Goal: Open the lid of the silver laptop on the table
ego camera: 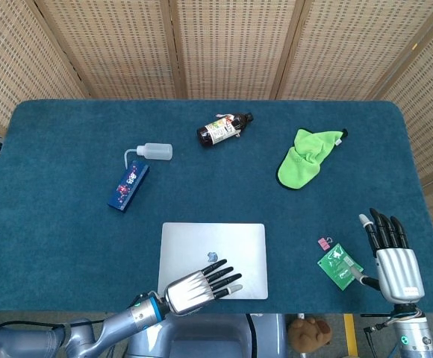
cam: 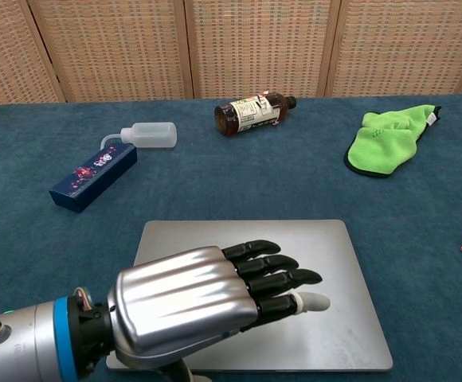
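The silver laptop [ego camera: 201, 242] [cam: 342, 263] lies flat on the blue table with its lid down, near the front edge. My left hand [ego camera: 199, 284] [cam: 215, 298] hovers over the laptop's front half with fingers stretched out flat and apart, holding nothing; whether it touches the lid is unclear. It hides the logo in the chest view. My right hand [ego camera: 392, 253] stands at the front right of the table, fingers straight and spread, empty; the chest view does not show it.
A brown bottle [ego camera: 224, 128] lies at the back centre, a green cloth [ego camera: 306, 159] to its right. A white squeeze bottle [ego camera: 153, 152] and a blue box [ego camera: 128, 185] sit left of centre. A green packet [ego camera: 340, 266] and pink clip [ego camera: 324, 243] lie beside the right hand.
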Controlling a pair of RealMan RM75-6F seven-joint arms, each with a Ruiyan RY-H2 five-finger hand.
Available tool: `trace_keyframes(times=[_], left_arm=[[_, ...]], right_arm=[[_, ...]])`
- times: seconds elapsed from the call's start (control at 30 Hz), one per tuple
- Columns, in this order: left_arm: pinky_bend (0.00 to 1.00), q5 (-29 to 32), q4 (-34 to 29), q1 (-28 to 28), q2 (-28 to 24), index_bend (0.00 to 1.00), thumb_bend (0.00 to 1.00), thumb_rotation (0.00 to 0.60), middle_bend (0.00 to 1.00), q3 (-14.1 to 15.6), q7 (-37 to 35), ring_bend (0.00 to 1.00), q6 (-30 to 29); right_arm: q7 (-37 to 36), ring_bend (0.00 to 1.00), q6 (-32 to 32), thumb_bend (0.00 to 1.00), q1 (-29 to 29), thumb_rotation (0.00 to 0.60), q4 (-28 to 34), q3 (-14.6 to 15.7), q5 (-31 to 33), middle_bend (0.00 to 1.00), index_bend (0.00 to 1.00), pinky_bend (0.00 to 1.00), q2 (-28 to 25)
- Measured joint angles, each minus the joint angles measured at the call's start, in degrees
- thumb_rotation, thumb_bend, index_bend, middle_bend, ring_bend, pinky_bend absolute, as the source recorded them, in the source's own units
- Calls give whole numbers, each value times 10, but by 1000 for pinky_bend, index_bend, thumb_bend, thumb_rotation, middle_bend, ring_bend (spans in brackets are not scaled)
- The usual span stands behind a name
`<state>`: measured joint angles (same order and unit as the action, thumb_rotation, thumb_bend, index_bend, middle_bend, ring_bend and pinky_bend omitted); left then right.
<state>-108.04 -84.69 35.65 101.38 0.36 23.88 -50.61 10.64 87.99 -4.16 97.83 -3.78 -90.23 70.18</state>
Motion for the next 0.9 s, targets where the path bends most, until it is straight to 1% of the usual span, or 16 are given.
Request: trace_keyframes(times=[0.13, 0.47, 0.9], left_arm=[[0, 9, 12, 7, 9, 0, 30, 600, 0, 0, 1, 0, -10], [0, 33, 32, 21, 38, 0, 29, 600, 0, 7, -8, 0, -12], [0, 67, 58, 36, 62, 0, 30, 600, 0, 5, 4, 0, -6]], right_arm=[[-4, 0, 2, 0, 1, 600, 0, 1, -2, 0, 0, 0, -2], [-10, 0, 2, 0, 1, 600, 0, 2, -2, 0, 0, 0, -4], [-21, 0, 2, 0, 1, 600, 0, 3, -3, 0, 0, 0, -7]])
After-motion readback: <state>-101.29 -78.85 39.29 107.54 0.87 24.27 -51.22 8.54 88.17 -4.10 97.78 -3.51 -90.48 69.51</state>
